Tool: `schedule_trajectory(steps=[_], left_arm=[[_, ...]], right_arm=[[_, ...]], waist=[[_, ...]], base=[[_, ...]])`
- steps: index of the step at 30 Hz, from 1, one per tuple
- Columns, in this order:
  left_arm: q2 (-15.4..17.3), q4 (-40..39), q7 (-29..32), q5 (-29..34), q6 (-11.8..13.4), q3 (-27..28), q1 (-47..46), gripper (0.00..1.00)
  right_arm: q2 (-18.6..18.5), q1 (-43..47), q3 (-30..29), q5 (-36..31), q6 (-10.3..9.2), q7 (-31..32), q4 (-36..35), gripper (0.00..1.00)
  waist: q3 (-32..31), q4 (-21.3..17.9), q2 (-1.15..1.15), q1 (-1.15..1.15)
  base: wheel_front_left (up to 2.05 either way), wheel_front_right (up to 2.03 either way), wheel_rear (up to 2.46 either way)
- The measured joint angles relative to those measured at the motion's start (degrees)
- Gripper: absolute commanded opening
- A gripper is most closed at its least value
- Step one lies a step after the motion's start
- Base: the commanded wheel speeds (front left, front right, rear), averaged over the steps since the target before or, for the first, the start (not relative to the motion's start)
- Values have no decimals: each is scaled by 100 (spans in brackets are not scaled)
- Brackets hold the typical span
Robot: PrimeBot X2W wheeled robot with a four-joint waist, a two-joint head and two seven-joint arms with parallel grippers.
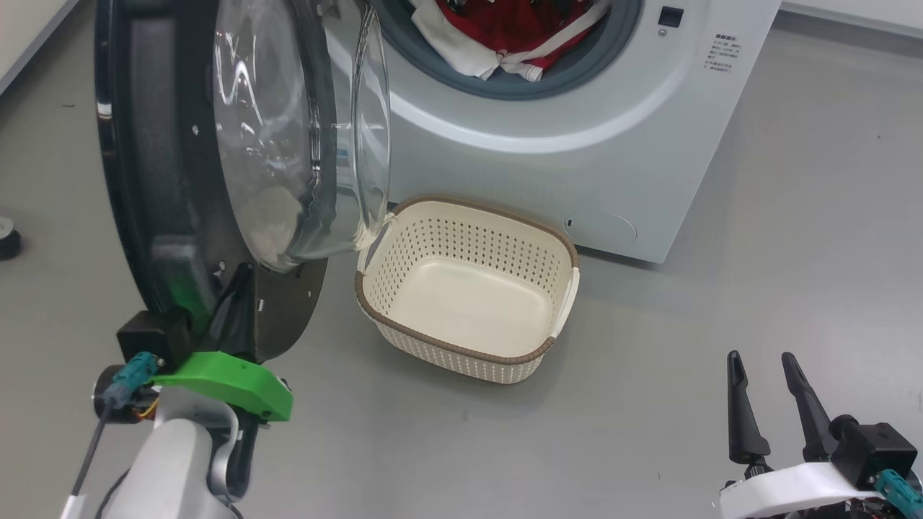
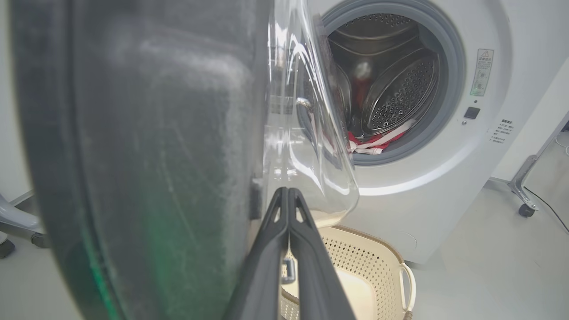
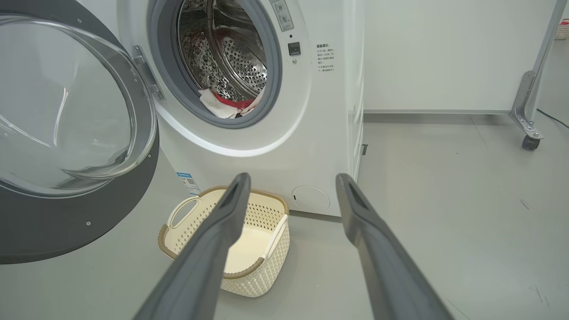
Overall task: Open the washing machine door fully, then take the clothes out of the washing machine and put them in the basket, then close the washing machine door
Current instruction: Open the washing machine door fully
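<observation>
Firstly, left wrist view. I read the left gripper (image 2: 288,195) as closed, fingers pressed together and holding nothing. It lay along the inner face of the door (image 2: 146,155), just beside the glass bowl; contact with the door could not be confirmed. The door stood roughly square to the front of the washing machine (image 2: 422,195). The clothes (image 2: 375,143) lay at the lower lip of the drum mouth, beyond the door and to this gripper's right.

Head view. The right gripper (image 1: 761,358) was open and empty, well apart from the machine. The clothes sat ahead of it, higher and toward its left. The basket (image 1: 461,245) stood empty on the floor below the mouth, near the machine, with its long axis roughly along the machine front. I judged the right arm the free one for the reach.

Right wrist view. The floor (image 3: 444,200) was smooth, grey and level. A white wall (image 3: 444,53) stood behind, with a metal frame leg on a caster (image 3: 527,142) at the right.
</observation>
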Motion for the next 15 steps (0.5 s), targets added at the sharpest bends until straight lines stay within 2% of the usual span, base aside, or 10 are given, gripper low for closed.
schedule_trajectory(steps=[15], left_arm=[[411, -40, -124, -352, 203, 811, -159, 0]], right_arm=[[-207, -254, 160, -177, 44, 49, -57, 100]], waist=[[562, 165, 0, 0]], base=[[0, 0, 0]])
